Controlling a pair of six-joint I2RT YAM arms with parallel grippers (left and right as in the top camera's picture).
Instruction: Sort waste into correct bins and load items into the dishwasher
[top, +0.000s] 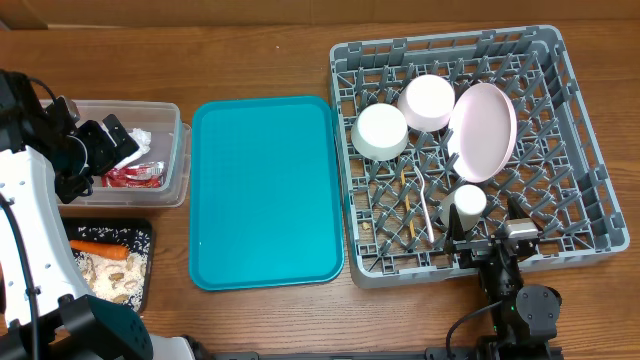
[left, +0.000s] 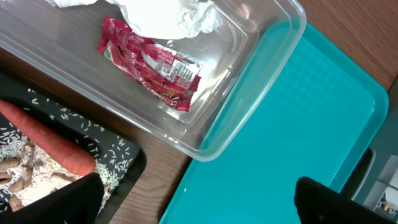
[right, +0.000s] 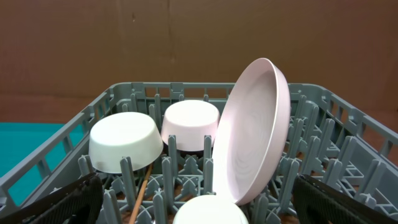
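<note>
The grey dish rack (top: 580, 150) holds two white bowls (top: 380, 132) (top: 427, 102), the pink plate (top: 483, 130) on edge, a white cup (top: 470, 200), a white fork (top: 425, 205) and chopsticks (top: 408, 212). My right gripper (top: 488, 242) is open and empty at the rack's front edge, facing the plate (right: 255, 137), the bowls (right: 124, 143) and the cup (right: 208, 214). My left gripper (top: 105, 150) is open and empty over the clear tub (top: 180, 150), which holds a red wrapper (left: 149, 62) and white napkins (left: 168, 15). The black tray (top: 145, 235) holds a carrot (left: 50, 140) and food scraps with rice (top: 110, 278).
The teal serving tray (top: 265, 190) lies bare between the tub and the rack, and it also shows in the left wrist view (left: 298, 124). Brown wooden table (top: 250, 50) surrounds everything. The clear tub and black tray sit close together at the left edge.
</note>
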